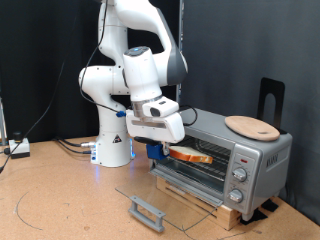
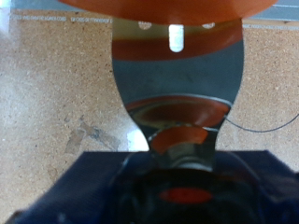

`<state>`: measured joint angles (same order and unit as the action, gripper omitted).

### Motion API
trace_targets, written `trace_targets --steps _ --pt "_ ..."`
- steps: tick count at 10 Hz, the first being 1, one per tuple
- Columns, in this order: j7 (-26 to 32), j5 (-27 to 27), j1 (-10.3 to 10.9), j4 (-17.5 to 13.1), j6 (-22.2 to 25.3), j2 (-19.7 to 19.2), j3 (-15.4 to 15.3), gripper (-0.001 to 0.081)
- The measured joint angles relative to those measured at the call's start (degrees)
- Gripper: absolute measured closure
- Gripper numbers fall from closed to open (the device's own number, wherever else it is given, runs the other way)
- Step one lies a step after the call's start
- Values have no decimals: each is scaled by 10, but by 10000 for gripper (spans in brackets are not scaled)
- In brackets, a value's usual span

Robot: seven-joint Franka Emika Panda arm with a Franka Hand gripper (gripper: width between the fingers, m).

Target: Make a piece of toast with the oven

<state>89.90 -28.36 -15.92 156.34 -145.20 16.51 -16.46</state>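
One arm: I have a single Panda on the cork worktop, its gripper low at the mouth of the oven.

Gripper: from the exterior view it seems to have the toast at its tip, but the hand body hides the fingers, so I cannot tell how wide the jaws stand; they most likely grip something.

Toast: just ahead of the gripper, lying flat at the oven opening, its orange-brown crust edge showing; it looks to be over the rack, partly inside.

Wrist view: an orange band runs along the frame edge beyond the gripper, and a shiny curved metal part mirrors more orange; I read that as the toast's crust, though the picture is too blurred to be sure.

Door: the glass door is dropped open, lying below and in front of the gripper, handle outermost.

Plate: a round wooden plate sits on the oven top, beyond the gripper and above it, apart from the toast.

Knobs: on the oven's front panel, on the far side of the opening from the gripper, untouched as far as I can see.

Handling, my judgement: the slice should be light and thin, fairly stiff but brittle at the crust, and likely to crumble or bend under a hard squeeze.

Hold, my judgement: I would pinch it by one crust edge, across its thickness, keeping it level.
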Motion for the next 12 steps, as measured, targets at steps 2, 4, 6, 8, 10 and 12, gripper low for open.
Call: trace_targets --steps 2,4,6,8,10,12 --pt "6 0 -2 0 4 0 3 389" --pt "8 -14 1 -4 24 4 4 389" --pt "8 -34 14 -4 42 15 1 389" --pt "3 -42 27 2 52 29 -8 389" --pt "-13 -42 29 6 51 35 -18 389" --pt "-38 -28 25 6 47 33 -25 389"
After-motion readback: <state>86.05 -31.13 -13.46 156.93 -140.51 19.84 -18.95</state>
